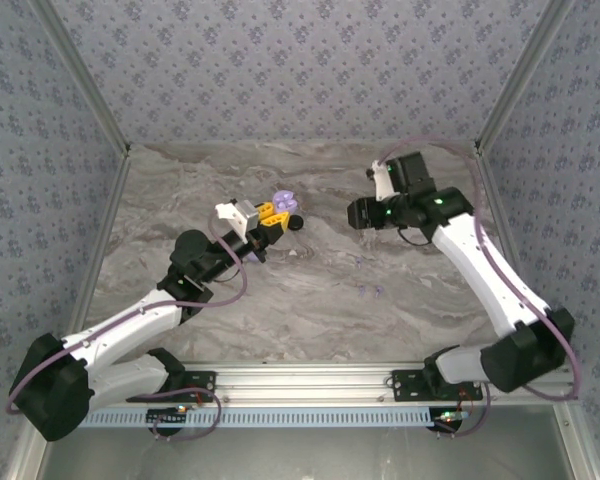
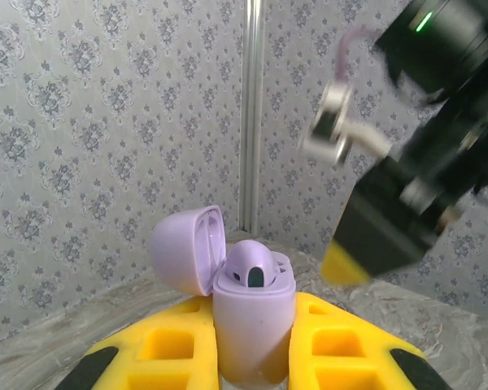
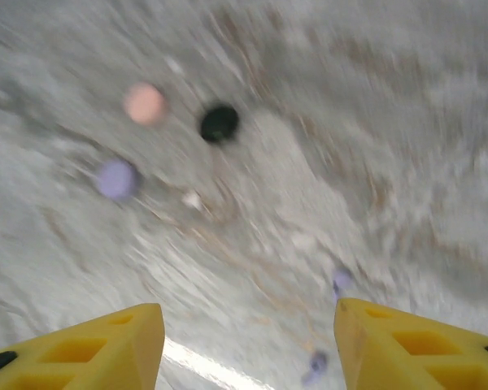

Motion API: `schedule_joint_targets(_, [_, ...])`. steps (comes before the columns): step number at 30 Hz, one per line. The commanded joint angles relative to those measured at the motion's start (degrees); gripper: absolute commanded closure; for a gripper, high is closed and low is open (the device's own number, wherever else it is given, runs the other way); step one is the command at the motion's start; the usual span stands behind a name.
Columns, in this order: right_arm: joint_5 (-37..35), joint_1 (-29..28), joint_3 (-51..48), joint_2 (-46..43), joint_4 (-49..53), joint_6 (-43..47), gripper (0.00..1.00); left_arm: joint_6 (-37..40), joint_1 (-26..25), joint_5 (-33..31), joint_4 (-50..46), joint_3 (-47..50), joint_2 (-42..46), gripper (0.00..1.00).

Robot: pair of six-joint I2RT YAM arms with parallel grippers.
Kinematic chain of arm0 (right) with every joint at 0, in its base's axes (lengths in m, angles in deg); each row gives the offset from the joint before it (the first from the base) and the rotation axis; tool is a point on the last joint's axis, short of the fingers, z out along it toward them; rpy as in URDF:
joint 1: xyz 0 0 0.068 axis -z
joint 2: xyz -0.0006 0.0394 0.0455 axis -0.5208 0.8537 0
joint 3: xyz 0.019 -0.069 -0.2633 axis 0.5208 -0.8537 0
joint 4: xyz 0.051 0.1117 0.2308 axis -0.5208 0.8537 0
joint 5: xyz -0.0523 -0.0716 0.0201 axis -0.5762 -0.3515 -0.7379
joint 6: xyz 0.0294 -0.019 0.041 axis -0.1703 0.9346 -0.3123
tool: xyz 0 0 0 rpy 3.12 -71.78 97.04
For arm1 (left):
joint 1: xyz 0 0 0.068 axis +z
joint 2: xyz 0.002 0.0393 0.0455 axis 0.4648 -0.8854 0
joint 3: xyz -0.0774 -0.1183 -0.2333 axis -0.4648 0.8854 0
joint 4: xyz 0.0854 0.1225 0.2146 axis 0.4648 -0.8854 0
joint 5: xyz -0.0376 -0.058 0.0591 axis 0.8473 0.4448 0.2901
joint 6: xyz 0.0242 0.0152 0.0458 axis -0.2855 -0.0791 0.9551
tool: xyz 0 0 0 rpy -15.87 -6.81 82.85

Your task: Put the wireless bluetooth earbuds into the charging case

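Camera set-up: one overhead, two on wrists.
Top external looks down from high behind the arm bases (image 1: 180,385) over the whole table (image 1: 310,300). Left wrist, close and level, faces the back corner post (image 2: 252,97); its lavender case (image 2: 252,325) and the right arm (image 2: 423,179) also show overhead. Right wrist looks steeply down at the table, blurred.

Lavender charging case (image 2: 254,325), upright, clamped between the yellow fingers (image 2: 167,345) of the left gripper (image 2: 256,353); its lid (image 2: 187,248) is swung open to the left. A lavender earbud (image 2: 252,264) sits in the case. The blurred right arm (image 2: 431,146) hangs at upper right before the patterned far wall (image 2: 89,122).
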Motion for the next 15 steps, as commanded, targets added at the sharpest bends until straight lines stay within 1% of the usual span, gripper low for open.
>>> schedule_joint_targets(1, [-3.96,0.56,-3.30,6.25,4.96,-1.86,0.43,0.76,-0.20,-0.64,0.46,-0.16,1.31,1.00])
schedule_joint_targets(8, [-4.24,0.24,-3.26,18.55,2.09,-1.39,0.49,0.99,-0.22,-1.12,-0.78,0.21,2.49,1.00])
schedule_joint_targets(13, [-9.68,-0.36,-0.79,26.08,2.58,-0.98,0.51,1.01,-0.20,-1.60,-1.05,0.85,3.29,1.00])
schedule_joint_targets(15, [-10.61,-0.70,-0.37,27.95,1.93,-0.97,0.52,1.10,-0.26,-1.89,-1.16,0.93,3.63,1.00])
